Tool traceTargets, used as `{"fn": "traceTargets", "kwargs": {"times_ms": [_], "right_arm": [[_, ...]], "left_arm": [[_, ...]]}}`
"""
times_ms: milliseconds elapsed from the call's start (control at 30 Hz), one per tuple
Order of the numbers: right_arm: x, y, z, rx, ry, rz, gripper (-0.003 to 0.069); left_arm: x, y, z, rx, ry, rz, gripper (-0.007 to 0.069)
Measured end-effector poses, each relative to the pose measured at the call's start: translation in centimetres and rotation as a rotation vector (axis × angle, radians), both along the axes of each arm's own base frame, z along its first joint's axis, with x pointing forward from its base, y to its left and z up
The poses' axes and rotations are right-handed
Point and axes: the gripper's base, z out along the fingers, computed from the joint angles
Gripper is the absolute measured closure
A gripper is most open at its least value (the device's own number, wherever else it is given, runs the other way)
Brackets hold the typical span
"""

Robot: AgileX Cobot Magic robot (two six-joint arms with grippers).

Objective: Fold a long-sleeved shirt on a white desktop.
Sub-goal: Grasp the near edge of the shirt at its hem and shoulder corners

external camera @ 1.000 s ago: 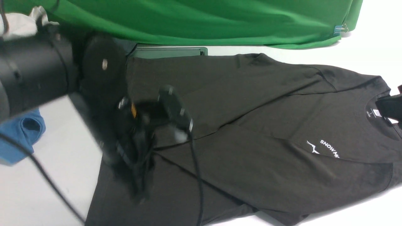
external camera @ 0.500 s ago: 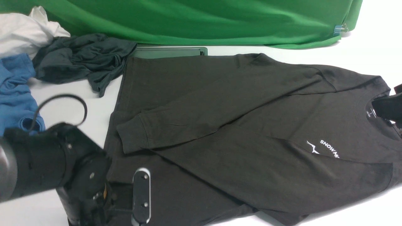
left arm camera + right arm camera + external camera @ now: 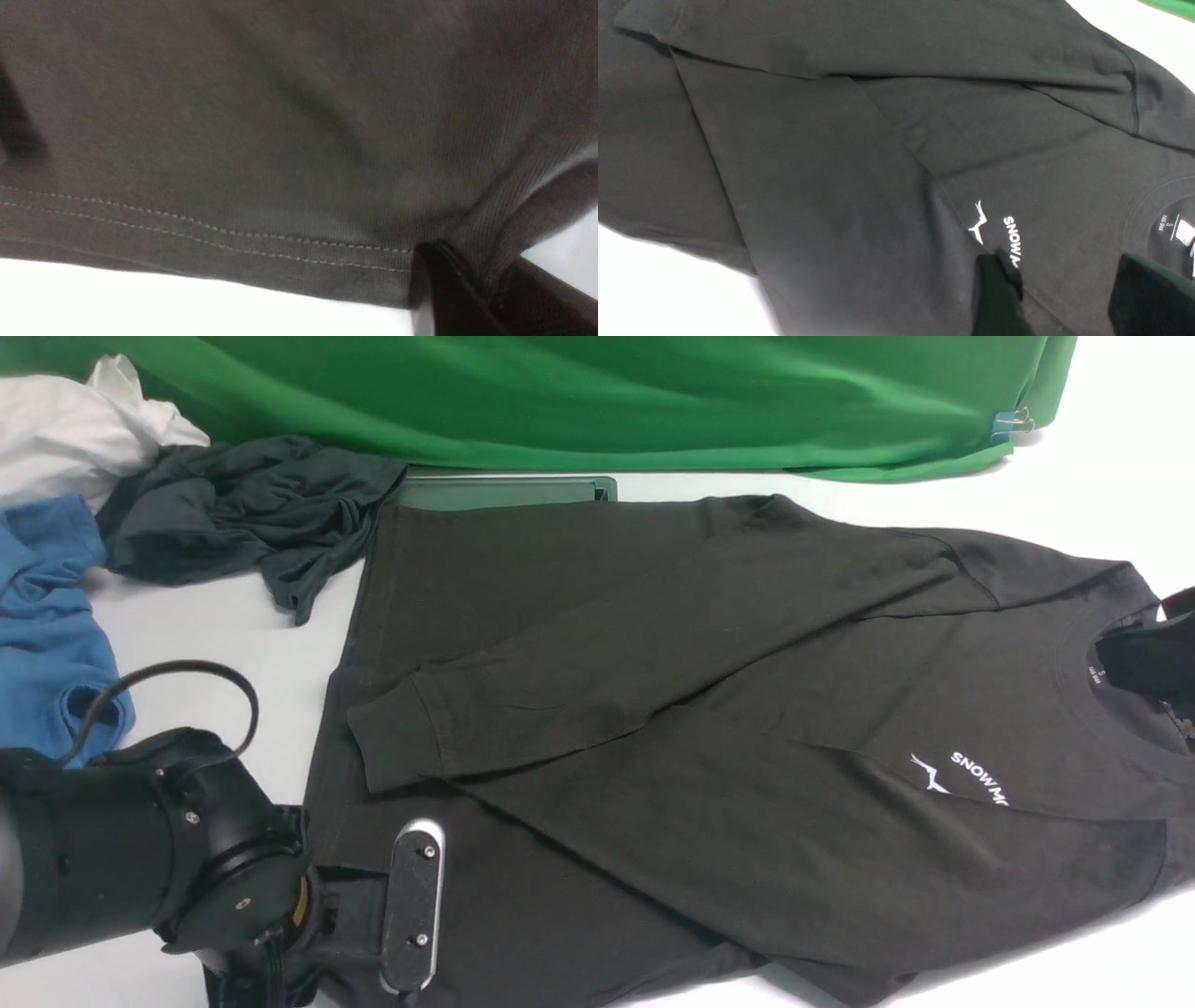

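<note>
Left gripper (image 3: 406,905) dropped the sleeve (image 3: 560,709) across the long-sleeved shirt (image 3: 747,821) — flat on the white desktop (image 3: 215,644) — and now pinches its near hem corner (image 3: 280,242); right gripper (image 3: 1069,303) hangs wide by the collar (image 3: 1074,644), so its reach to the near shoulder looks next.

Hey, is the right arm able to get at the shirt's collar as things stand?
Probably yes. The right gripper is open and hovers well above the collar of the long-sleeved shirt, and no sleeve or other garment lies over that neckline.
</note>
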Motion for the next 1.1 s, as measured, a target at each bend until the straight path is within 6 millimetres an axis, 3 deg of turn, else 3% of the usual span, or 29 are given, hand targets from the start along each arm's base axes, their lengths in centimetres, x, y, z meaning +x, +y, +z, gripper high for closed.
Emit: {"fn": "traceTargets", "kwargs": {"times_ms": [100,300,467,567,633,667,700,800,867,1000,1100], "right_arm": [[0.0,0.0,0.0,-0.003,-0.001,0.004,0.0332],[0.0,0.0,-0.1,-0.027,0.006,0.027,0.0332],[-0.5,0.4,-1.9,-0.023,0.126,0.061,0.0332],[-1.0,0.1,-5.2,-0.136,0.223,0.152,0.0321],[-1.0,-0.2,-6.6,-0.206,0.213,0.195,0.0298],[-0.7,-0.5,-8.3,-0.291,0.174,0.249,0.0259],[-0.7,-0.5,-8.5,-0.301,0.169,0.256,0.0254],[-0.2,-0.9,-12.7,-0.477,0.114,0.401,0.0195],[-0.3,-1.6,-15.7,-0.611,0.172,0.496,0.0186],[-0.6,-2.4,-18.9,-0.764,0.272,0.608,0.0183],[0.3,-2.4,-21.0,-0.867,0.257,0.728,0.018]], "left_arm": [[-0.3,-0.4,1.3,-0.06,-0.023,0.043,0.0561],[-2.3,-1.0,6.5,-0.25,-0.015,0.203,0.0561],[-4.3,-0.7,8.1,-0.322,0.046,0.26,0.0561],[-5.5,-0.3,9.0,-0.343,0.059,0.267,0.0561],[-5.7,-0.2,9.3,-0.352,0.049,0.265,0.0561],[-5.9,-0.1,9.6,-0.365,0.038,0.264,0.0561],[-6.0,-0.1,9.7,-0.367,0.036,0.264,0.0561],[-6.2,0.0,10.0,-0.386,0.025,0.29,0.0561],[-6.3,0.0,10.1,-0.395,0.022,0.315,0.0561],[-6.3,0.0,10.1,-0.401,0.021,0.34,0.0561],[-6.3,-0.1,10.1,-0.415,0.024,0.353,0.0561]]}}
